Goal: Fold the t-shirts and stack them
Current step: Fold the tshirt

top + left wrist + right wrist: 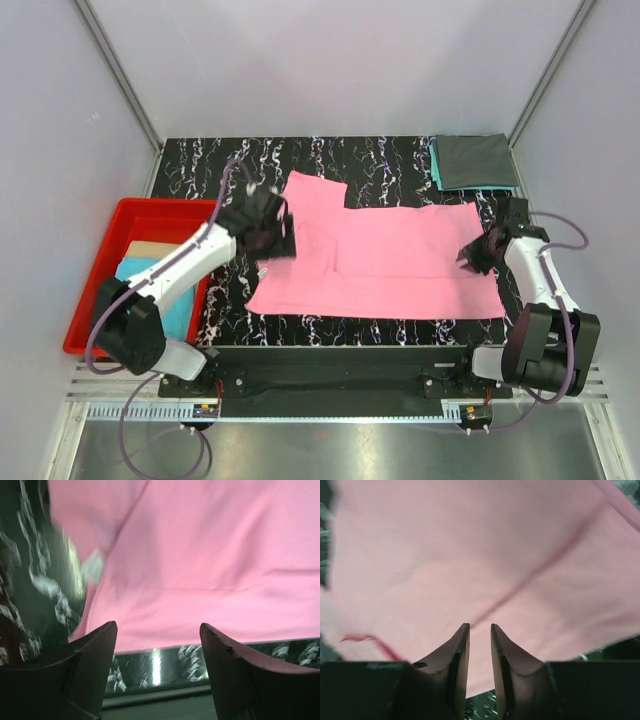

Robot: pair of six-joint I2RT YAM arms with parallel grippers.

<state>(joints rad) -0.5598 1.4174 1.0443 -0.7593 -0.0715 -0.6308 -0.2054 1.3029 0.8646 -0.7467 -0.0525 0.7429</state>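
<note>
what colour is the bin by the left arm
The bin is red, clearest in the top external view.

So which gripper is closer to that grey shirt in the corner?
Right. The right gripper is just on the near side of the grey shirt; the left gripper is far off, at the pink shirt's other end.

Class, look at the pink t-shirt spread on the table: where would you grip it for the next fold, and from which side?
Probably the two ends of its far long edge. The pink t-shirt lies flat and wide across the black marbled table, with that edge free. So come in low at the far side, pinch each end, and lift towards the near edge.
</note>
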